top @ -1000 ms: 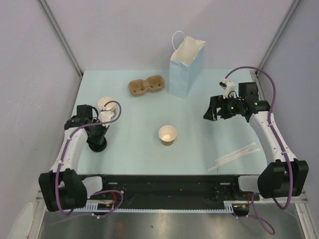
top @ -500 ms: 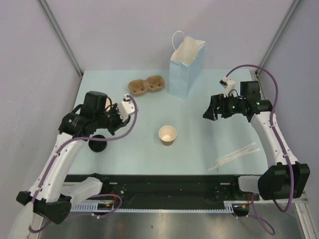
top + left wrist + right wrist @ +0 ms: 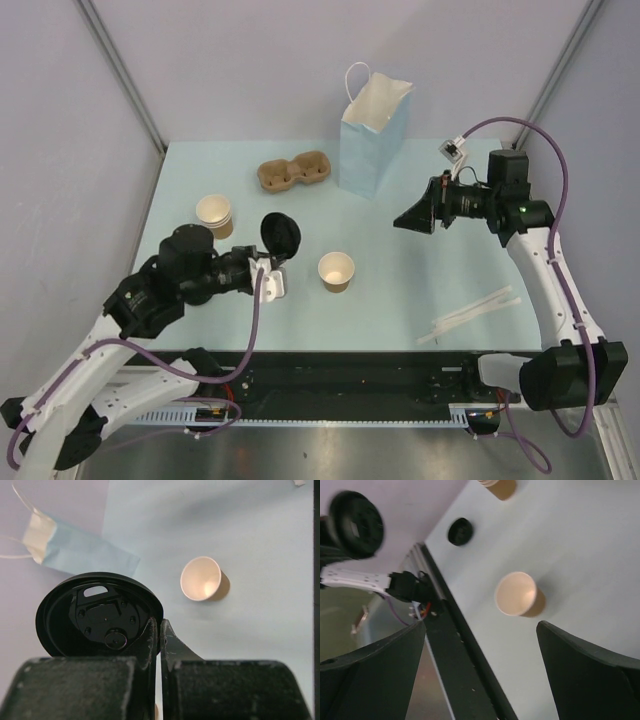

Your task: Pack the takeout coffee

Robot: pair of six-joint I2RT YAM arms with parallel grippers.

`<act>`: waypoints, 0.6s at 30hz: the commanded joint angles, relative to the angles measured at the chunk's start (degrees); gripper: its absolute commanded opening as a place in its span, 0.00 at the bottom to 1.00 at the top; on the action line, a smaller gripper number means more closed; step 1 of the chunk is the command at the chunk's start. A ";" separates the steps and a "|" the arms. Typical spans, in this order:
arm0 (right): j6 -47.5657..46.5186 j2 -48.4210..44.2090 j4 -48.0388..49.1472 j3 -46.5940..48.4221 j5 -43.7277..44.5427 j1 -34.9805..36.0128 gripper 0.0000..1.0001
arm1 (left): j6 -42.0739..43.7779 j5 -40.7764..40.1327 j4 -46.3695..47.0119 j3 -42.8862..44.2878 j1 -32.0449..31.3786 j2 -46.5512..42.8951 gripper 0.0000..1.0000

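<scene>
No cup with a lid on it shows in any view, so the takeout coffee is out of view. My left gripper (image 3: 272, 264) (image 3: 160, 626) is shut on the rim of a loose black lid (image 3: 280, 237) (image 3: 95, 611), held on edge above the table, left of a lidless tan cup (image 3: 336, 271) (image 3: 200, 578) (image 3: 516, 593). The blue paper bag (image 3: 373, 130) (image 3: 80, 552) stands open at the back. My right gripper (image 3: 405, 221) (image 3: 481, 630) hangs open and empty in the air, right of the bag and pointing toward the lidless cup.
A stack of tan cups (image 3: 214, 214) stands at the left, and a brown two-cup carrier (image 3: 294, 171) lies left of the bag. Another black lid (image 3: 460, 531) rests on the table near the front left. White stirrers (image 3: 470, 315) lie at the front right.
My left arm lifted a black lid from the table's left side and swung it right toward the lidless cup. My right gripper shifted slightly left and up, staying open.
</scene>
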 commanded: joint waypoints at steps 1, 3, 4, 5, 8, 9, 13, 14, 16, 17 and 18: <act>17.90 0.47 18.68 2.26 -12.24 5.04 0.99 | 5.30 -2.21 16.38 -5.98 -2.17 -1.74 0.00; 25.81 0.38 24.33 2.26 -12.17 7.78 0.98 | 5.04 -2.48 20.81 -9.94 -2.96 -3.67 0.00; 28.01 0.38 30.10 2.26 -11.82 9.71 0.98 | 5.13 -2.48 25.53 -11.17 -4.27 -4.12 0.00; 32.04 0.47 32.86 2.26 -11.56 12.86 0.98 | 5.30 -2.39 27.58 -13.79 -4.81 -4.73 0.00; 36.63 1.70 40.96 2.26 -11.20 17.44 0.95 | 5.56 -2.66 35.04 -17.76 -7.44 -6.49 0.00; 37.26 2.05 41.67 2.26 -11.11 17.72 0.93 | 5.83 -3.26 35.94 -18.29 -8.14 -6.67 0.00; 39.55 4.34 44.48 2.26 -12.08 19.30 0.84 | 5.57 -4.50 37.44 -19.53 -11.22 -7.46 0.00; 39.46 4.60 45.01 2.26 -12.25 19.91 0.83 | 5.30 -4.76 37.96 -19.97 -11.49 -7.38 0.00; 40.60 4.95 47.89 2.26 -13.48 21.67 0.77 | 4.60 -5.46 39.46 -20.67 -12.10 -7.46 0.00; 41.82 5.65 49.40 2.26 -14.01 22.29 0.76 | 4.42 -5.73 39.98 -21.02 -12.37 -7.46 0.00; 43.23 5.92 50.89 2.26 -14.36 23.34 0.74 | 4.34 -5.91 41.47 -21.37 -12.54 -7.46 0.00</act>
